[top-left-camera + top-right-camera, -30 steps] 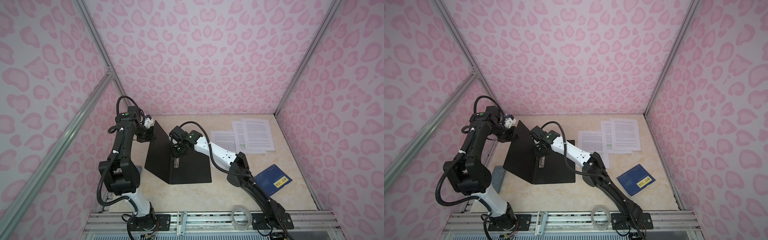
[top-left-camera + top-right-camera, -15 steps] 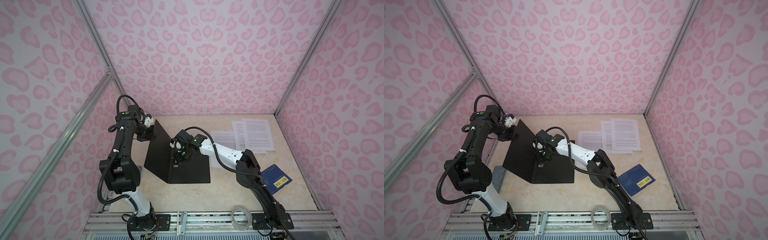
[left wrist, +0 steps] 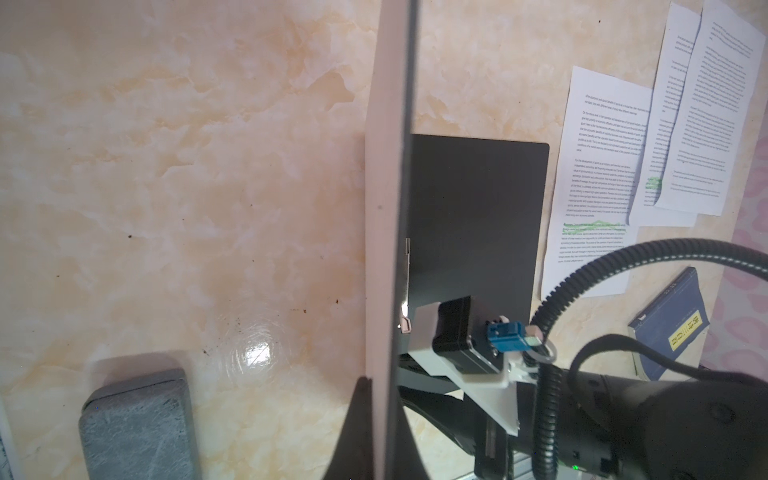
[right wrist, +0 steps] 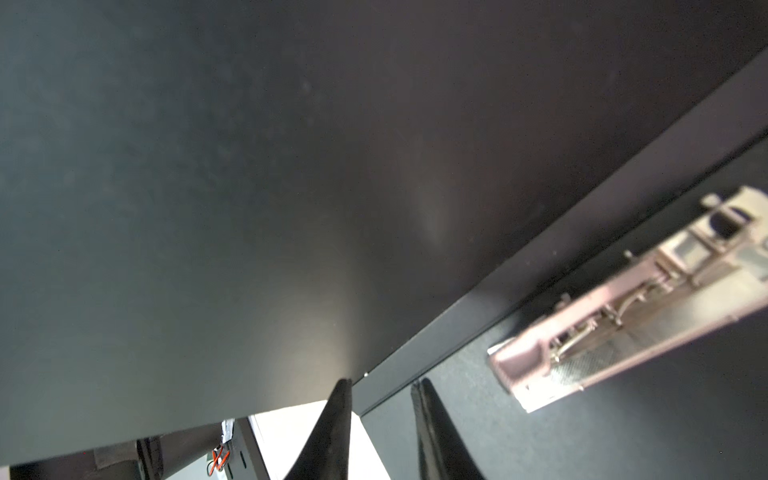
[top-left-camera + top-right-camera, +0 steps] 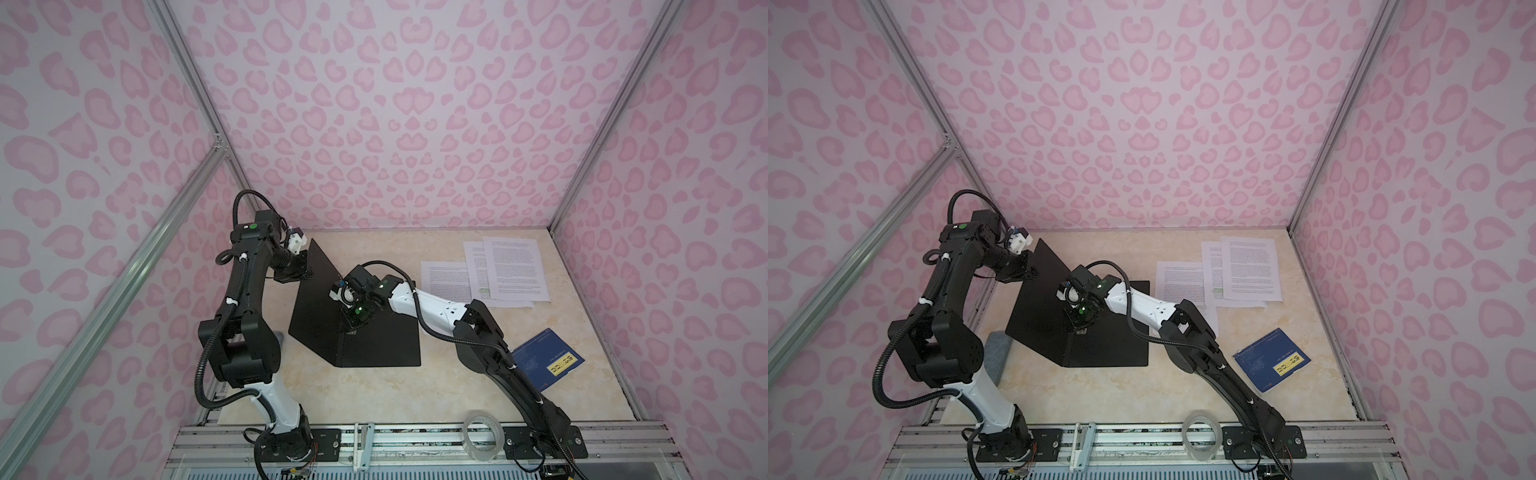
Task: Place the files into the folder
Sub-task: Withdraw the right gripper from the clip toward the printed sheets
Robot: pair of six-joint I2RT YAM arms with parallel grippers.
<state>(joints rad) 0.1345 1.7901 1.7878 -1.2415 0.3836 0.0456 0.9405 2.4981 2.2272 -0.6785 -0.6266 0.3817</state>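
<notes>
On the raised cover's free edge, the left tool point(image 5: 304, 268) is pinched tight on the folder point(image 5: 376, 345), holding that flap up at a steep tilt while the other flap lies flat on the table point(image 5: 374, 407). The left wrist view shows the cover edge-on between the dark fingers point(image 3: 357, 415), pale outside, black inside. Near the fold, the right tool point(image 5: 351, 328) points down into the open folder, its jaws a narrow gap apart with nothing between them. In the right wrist view its two fingertips point(image 4: 338, 403) stand either side of the spine strip, and whether they touch it I cannot tell. Just beside them the metal clip point(image 4: 623, 299) lies along the spine on the flat flap. The files point(image 5: 515, 270), three white sheets, lie on the table to the right of the folder, outside it. Two overlap near the far right corner, and the third lies just beside the flat flap, partly under the right arm. A dark blue booklet point(image 5: 548, 361) with a yellow label lies nearer the front right, a tape roll point(image 5: 482, 434) at the front edge, and a grey pad point(image 3: 137, 424) left of the folder.
</notes>
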